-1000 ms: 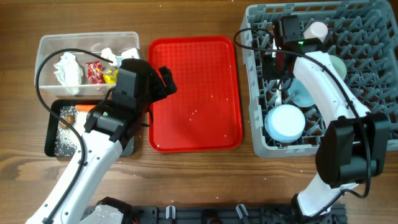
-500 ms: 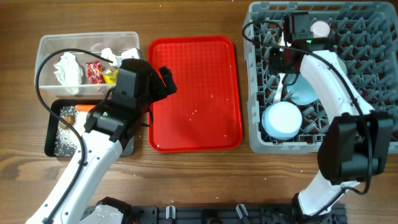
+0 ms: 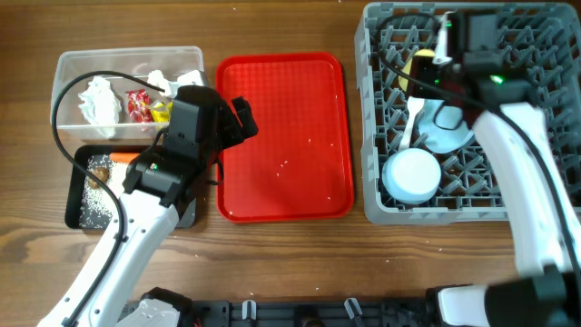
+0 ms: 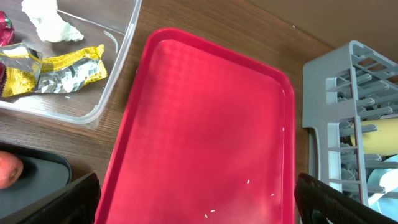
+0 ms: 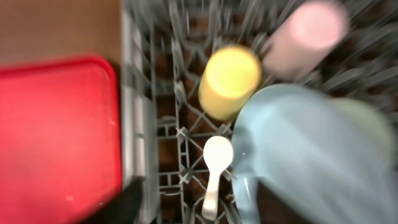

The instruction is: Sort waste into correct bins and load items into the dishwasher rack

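The grey dishwasher rack (image 3: 374, 109) holds a yellow cup (image 3: 422, 68), a white spoon (image 3: 410, 118), a pale blue plate (image 3: 449, 127) and an upturned pale blue bowl (image 3: 416, 175). My right gripper (image 3: 458, 41) hangs open above the rack's far side, holding nothing. Its blurred wrist view shows the yellow cup (image 5: 229, 78), a pink cup (image 5: 305, 34) and the spoon (image 5: 214, 168) lying loose. My left gripper (image 4: 202, 211) is open and empty over the red tray (image 4: 205, 124). The clear tub (image 3: 68, 64) holds tissues (image 3: 98, 100) and wrappers (image 3: 141, 104). The black tray (image 3: 73, 213) holds a carrot (image 3: 118, 159) and rice grains (image 3: 93, 202).
A few rice grains (image 3: 283, 165) lie on the red tray (image 3: 286, 91), which sits between the bins and the rack. The left arm's body covers part of the black tray. Bare wooden table lies along the front edge.
My right arm swung right and toward the rack's far edge, and its jaws opened. The yellow cup and spoon now show uncovered in the rack. The left arm has not moved.
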Available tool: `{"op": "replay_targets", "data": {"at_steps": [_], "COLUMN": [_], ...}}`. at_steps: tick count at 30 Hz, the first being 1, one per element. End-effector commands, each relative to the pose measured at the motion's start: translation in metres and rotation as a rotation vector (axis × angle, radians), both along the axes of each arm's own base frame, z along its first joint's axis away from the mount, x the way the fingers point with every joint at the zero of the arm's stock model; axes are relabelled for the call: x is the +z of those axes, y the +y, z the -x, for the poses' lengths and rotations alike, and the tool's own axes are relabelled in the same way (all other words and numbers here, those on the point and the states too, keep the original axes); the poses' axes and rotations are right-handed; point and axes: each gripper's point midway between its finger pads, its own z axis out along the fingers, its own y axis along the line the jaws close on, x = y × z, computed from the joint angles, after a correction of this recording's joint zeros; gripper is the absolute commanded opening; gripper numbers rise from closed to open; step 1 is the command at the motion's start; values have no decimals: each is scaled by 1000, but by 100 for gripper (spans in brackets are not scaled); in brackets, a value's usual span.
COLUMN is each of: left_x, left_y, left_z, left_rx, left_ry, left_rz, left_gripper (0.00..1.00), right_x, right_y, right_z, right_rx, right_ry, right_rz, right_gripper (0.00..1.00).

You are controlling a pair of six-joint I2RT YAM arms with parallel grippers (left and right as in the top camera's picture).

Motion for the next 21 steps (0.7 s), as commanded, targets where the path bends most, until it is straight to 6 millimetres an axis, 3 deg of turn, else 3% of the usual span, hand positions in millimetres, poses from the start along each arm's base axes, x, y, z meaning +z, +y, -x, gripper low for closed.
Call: {"op": "replay_targets", "data": {"at_steps": [1,4,21], "left_x": [4,4,4], "left_y": [3,3,3], "left_z": [-4,-4,-4], "left_rx": [15,15,15], "left_ry": [-13,-13,-13], "left_rz": [-13,-13,-13], "left_gripper": [100,100,100], "right_x": [51,60,59], "right_y": [1,1,0], "right_z": [14,19,21], "right_rx": [5,5,9], "right_ry": [-128,-153,-149], "right_rz": [-29,-31,-26], "right_gripper": [100,100,100]}}
